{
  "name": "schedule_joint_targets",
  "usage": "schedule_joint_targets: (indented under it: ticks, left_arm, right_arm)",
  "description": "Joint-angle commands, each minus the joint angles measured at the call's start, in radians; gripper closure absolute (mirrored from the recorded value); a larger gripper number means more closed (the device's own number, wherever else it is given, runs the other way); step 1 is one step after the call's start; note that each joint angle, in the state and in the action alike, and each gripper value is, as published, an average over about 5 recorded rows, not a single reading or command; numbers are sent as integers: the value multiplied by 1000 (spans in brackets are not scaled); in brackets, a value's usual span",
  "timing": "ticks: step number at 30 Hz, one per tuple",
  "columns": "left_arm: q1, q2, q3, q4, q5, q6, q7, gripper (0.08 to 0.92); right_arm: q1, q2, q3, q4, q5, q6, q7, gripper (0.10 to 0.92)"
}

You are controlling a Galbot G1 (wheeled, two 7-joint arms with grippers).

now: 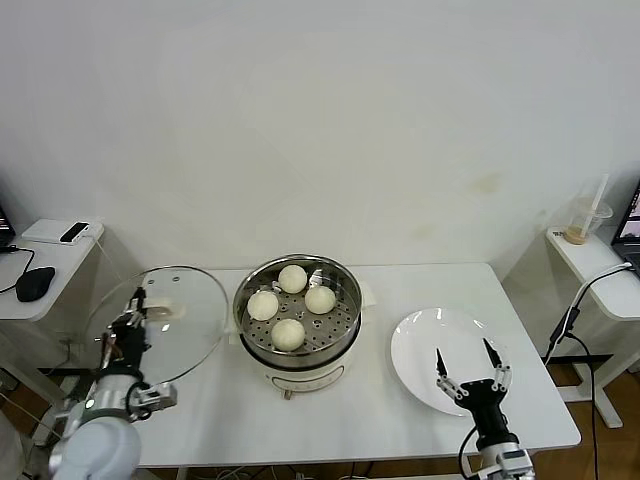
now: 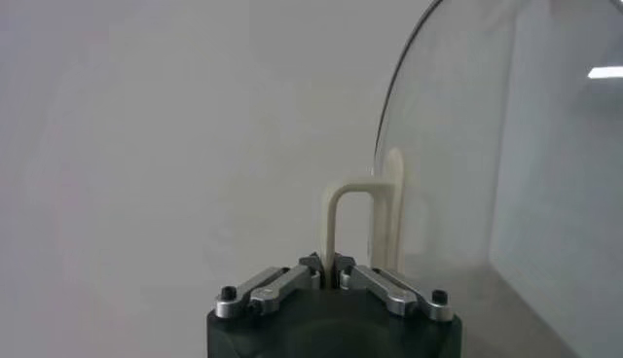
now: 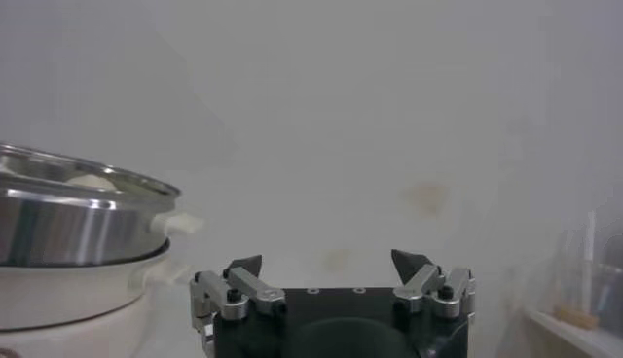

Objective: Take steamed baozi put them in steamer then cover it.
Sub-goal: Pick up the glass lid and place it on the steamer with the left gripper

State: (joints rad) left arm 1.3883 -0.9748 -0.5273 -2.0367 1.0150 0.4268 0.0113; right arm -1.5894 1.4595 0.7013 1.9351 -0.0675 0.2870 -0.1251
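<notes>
Several cream-white baozi (image 1: 288,333) sit on the perforated tray inside the steel steamer (image 1: 347,325) on its white base, at the table's middle. My left gripper (image 1: 137,313) is shut on the cream handle (image 2: 354,222) of the clear glass cover (image 1: 190,325) and holds it tilted above the table's left end, left of the steamer. My right gripper (image 1: 467,365) is open and empty over the white plate (image 1: 420,345) at the right. The right wrist view shows the steamer (image 3: 68,224) with one baozi (image 3: 91,181) peeping over its rim.
A side table at the left holds a black mouse (image 1: 35,283) and a white box (image 1: 60,232). Another side table at the right holds a plastic cup with a straw (image 1: 585,220) and a cable (image 1: 572,315). The wall is close behind.
</notes>
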Motion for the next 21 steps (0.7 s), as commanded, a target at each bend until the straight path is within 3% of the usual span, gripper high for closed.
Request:
schedule_joint_targets:
  ticks: [1,10,21]
  left_arm:
    - [-264,-50,303,17,47,135,81,860]
    - [-420,-230,421,125,301,182,196,860]
    - [-467,-418,487,192,498,186,324,860]
  right_arm:
    - [13,8,-28,-16,-32,-9,3,203]
    - [41,23,-61,-40,-68,-16,10,203]
    - [50,24,-85,-57,-95,-26,10,203]
